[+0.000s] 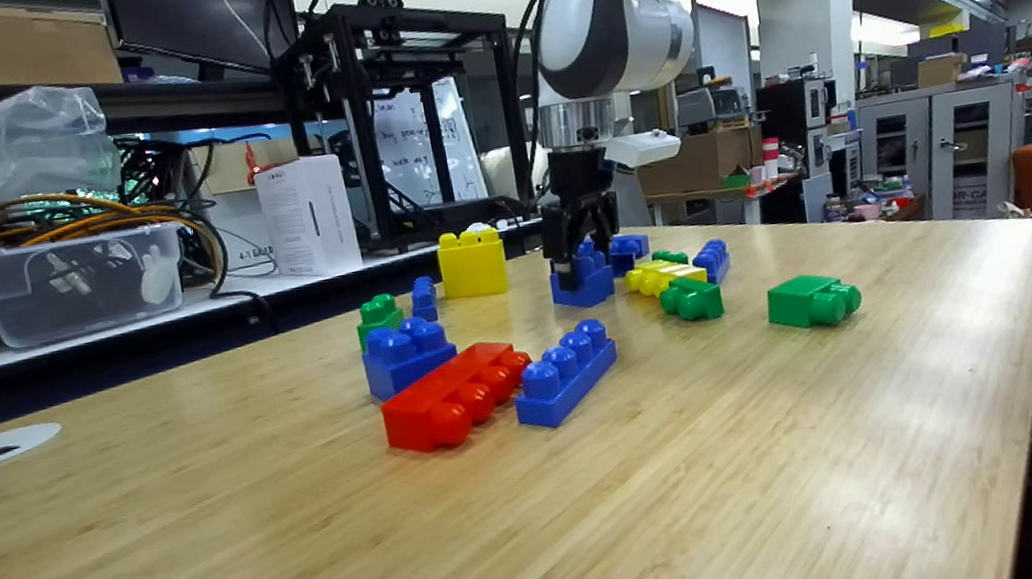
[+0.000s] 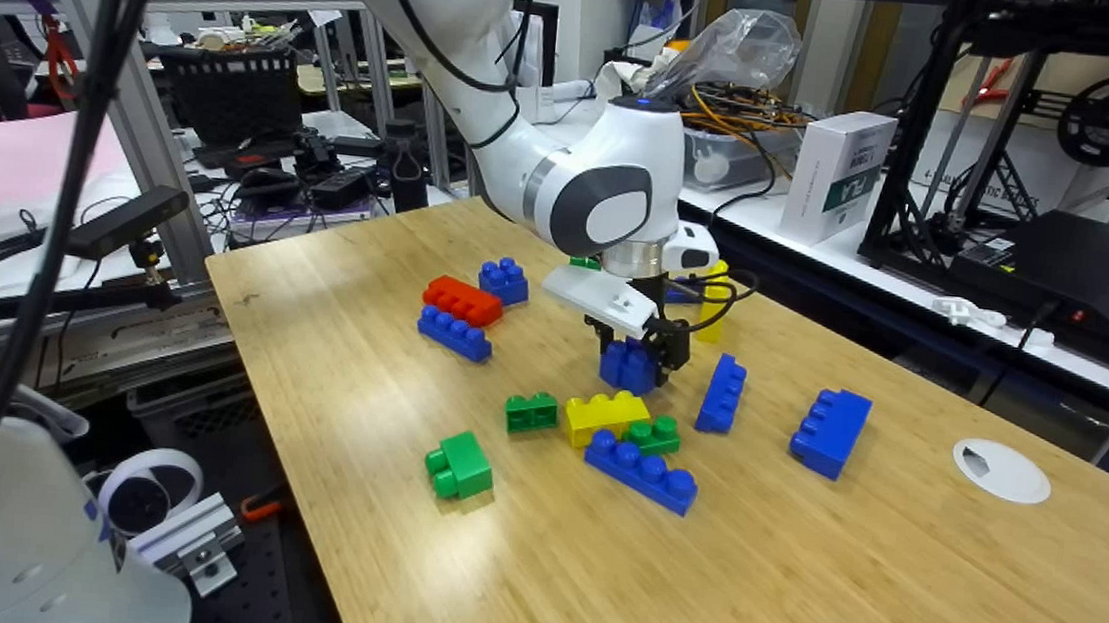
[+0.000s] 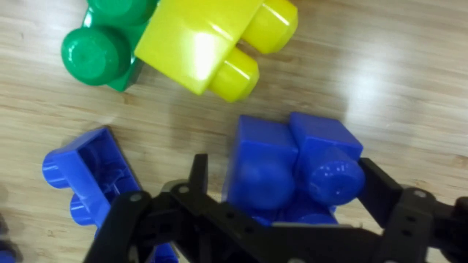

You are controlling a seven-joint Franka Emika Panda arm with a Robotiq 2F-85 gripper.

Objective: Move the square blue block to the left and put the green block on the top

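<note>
In the wrist view the square blue block (image 3: 267, 171) stands studs up between the fingers of my gripper (image 3: 284, 164). These are spread wide: a gap shows at the left finger (image 3: 199, 171), while the right finger (image 3: 382, 191) lies against or very near the block. Both exterior views have the gripper (image 1: 587, 259) low over the same block (image 2: 628, 368), which rests on the table. Several small green bricks are in view, one by the yellow brick (image 2: 652, 436) and one lying on its side (image 2: 531, 413); which is the green block I cannot tell.
A yellow brick (image 3: 197, 40) and a blue brick on its side (image 3: 98, 175) lie close to the gripper. Farther off are a red brick (image 1: 455, 394), a long blue brick (image 1: 569, 378), another chunky blue brick (image 2: 504, 282), a tall yellow block (image 1: 472, 265) and a bright green brick (image 2: 463, 464).
</note>
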